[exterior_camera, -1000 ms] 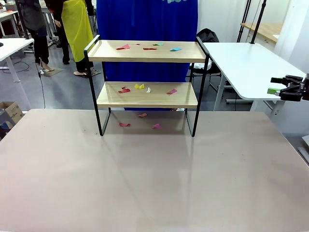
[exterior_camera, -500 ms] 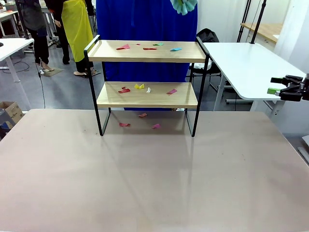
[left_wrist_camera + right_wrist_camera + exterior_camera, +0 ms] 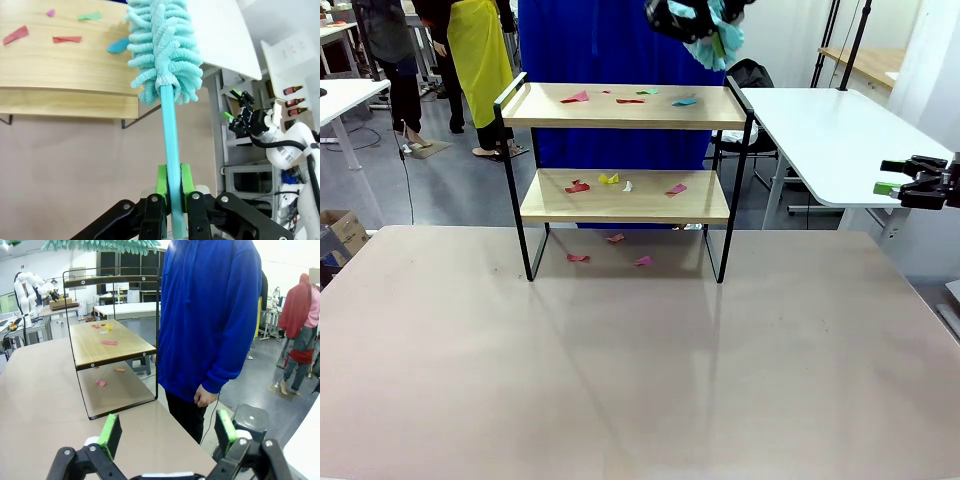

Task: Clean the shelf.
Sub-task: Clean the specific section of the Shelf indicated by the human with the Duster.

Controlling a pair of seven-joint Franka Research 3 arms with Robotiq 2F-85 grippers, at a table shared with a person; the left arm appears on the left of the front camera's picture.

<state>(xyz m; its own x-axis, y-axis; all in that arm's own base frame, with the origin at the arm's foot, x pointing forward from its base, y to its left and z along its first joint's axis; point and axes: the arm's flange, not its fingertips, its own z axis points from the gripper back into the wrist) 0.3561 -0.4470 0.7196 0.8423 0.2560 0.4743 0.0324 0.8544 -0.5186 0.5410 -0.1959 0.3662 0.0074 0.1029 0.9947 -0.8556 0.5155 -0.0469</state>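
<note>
The left hand [image 3: 170, 184] is clenched on the thin teal handle [image 3: 169, 135] of a fluffy teal duster [image 3: 161, 47], with a green pad pressed to each side of it. The duster head stands out beyond the fingertips, over the top board of the shelf [image 3: 65, 97] and just beside a blue paper scrap [image 3: 119, 46]; whether it touches the wood cannot be told. In the front view the left hand [image 3: 672, 14] hangs high above the shelf [image 3: 620, 118], the duster [image 3: 718, 38] drooping below it toward the shelf's right end. More paper scraps [image 3: 578, 186] lie lower down under this hand, on both boards and on the bench [image 3: 620, 380] between the shelf's legs. The right hand [image 3: 890, 177] is released and empty, fingers spread wide, held out past the bench's right edge. From the right hand [image 3: 167, 432], the shelf [image 3: 125, 347] stands ahead and to one side, and a person in a blue hoodie [image 3: 210, 315] stands beyond its fingertips.
</note>
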